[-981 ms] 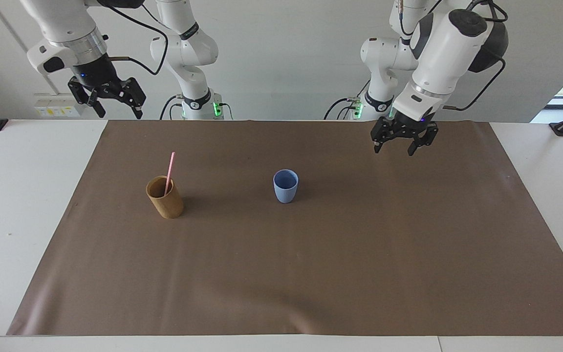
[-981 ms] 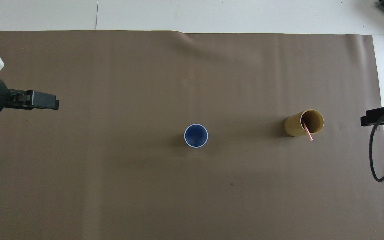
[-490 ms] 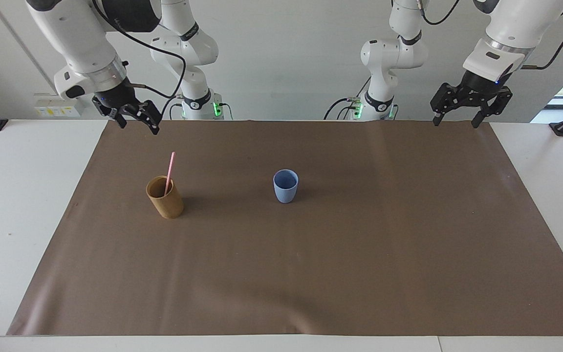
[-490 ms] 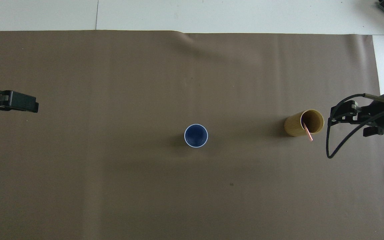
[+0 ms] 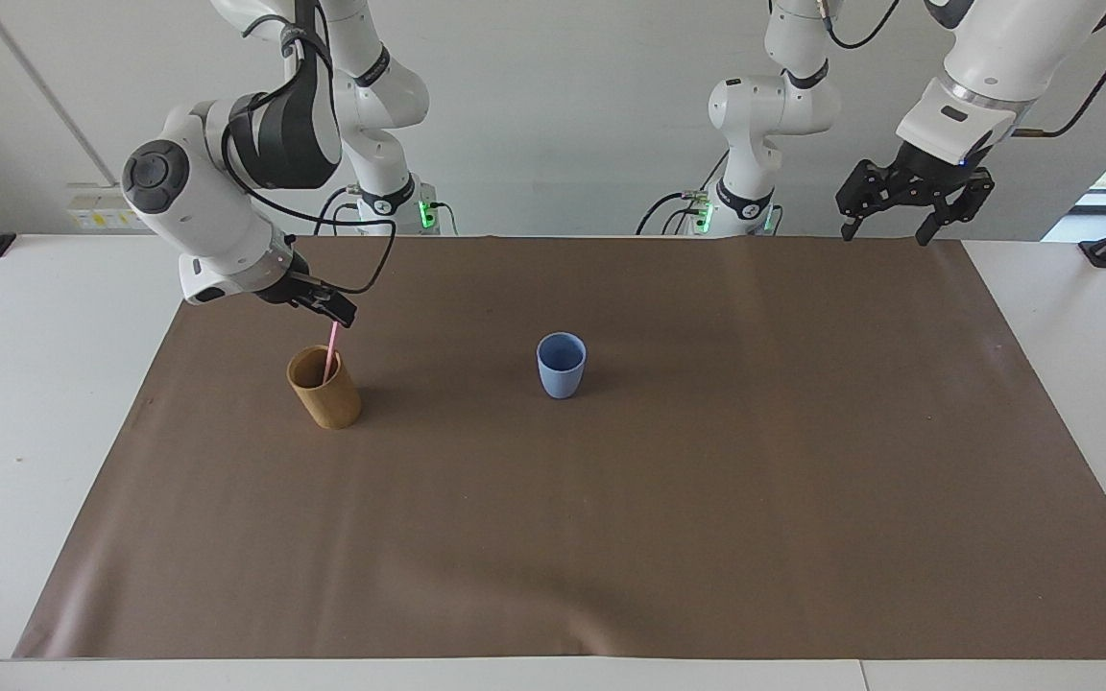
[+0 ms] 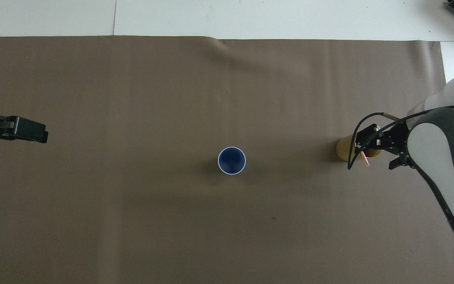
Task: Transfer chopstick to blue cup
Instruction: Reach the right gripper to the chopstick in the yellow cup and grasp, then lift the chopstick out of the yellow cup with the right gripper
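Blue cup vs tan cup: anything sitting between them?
Nothing. In the facing view only bare brown mat runs from the blue cup to the tan cup holding the chopstick; the overhead view agrees.

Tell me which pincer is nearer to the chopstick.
Right. The right pincer is at the top end of the chopstick, which stands in the tan cup. The left pincer waits, open, over the mat's edge at the left arm's end of the table.

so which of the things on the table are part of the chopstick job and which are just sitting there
Part of the job:
- chopstick, standing in the tan cup
- blue cup, mid-mat
- right gripper, open, at the chopstick's top end
- tan cup, holds the chopstick

Just there:
- brown mat
- left gripper, open, waiting over the mat's edge
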You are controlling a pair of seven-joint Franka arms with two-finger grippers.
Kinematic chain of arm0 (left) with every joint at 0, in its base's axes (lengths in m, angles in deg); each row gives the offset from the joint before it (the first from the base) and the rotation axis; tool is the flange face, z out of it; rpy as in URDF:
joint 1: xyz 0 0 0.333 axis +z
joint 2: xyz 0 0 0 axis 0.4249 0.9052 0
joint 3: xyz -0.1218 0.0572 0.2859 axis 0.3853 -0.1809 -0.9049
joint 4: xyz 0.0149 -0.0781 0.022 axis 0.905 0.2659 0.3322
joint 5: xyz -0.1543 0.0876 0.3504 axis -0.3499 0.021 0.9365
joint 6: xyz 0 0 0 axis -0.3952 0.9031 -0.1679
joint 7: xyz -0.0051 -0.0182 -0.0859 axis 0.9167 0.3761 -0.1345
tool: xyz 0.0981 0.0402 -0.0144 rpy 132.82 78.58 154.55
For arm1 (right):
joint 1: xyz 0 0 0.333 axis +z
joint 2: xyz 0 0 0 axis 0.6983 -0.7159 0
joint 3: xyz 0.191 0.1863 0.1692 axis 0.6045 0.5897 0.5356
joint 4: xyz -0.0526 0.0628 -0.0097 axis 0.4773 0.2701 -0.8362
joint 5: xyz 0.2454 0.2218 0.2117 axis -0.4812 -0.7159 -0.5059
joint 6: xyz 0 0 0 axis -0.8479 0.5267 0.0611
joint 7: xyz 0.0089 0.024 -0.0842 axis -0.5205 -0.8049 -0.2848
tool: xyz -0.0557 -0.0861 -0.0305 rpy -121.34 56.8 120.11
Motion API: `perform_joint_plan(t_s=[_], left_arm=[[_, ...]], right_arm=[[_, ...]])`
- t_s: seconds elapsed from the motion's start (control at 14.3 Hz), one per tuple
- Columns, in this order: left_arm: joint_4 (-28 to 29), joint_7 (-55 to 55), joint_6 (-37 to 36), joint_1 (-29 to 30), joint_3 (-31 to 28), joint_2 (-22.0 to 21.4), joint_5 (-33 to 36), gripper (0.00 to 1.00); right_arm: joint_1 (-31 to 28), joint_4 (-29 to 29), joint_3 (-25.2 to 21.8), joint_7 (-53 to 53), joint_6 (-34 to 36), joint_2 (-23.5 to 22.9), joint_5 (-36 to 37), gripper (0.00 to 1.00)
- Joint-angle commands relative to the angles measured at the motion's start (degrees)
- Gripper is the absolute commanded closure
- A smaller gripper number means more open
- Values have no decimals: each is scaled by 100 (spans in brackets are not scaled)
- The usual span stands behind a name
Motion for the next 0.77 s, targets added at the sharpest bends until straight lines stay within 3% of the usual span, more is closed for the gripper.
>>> perform_joint_plan(t_s=[0.0, 0.28, 0.63, 0.7], left_arm=[[179, 162, 150, -2, -3, -144, 128, 0], [196, 154, 53, -2, -3, -171, 128, 0], [196, 233, 79, 7, 6, -171, 128, 0], [205, 242, 53, 7, 6, -171, 128, 0]], right_arm=[[-76, -117, 14, 182, -131, 109, -372, 0], [-76, -223, 14, 350, -211, 100, -610, 3], [-181, -276, 14, 306, -132, 83, -619, 56], [-190, -328, 14, 288, -123, 74, -628, 70]])
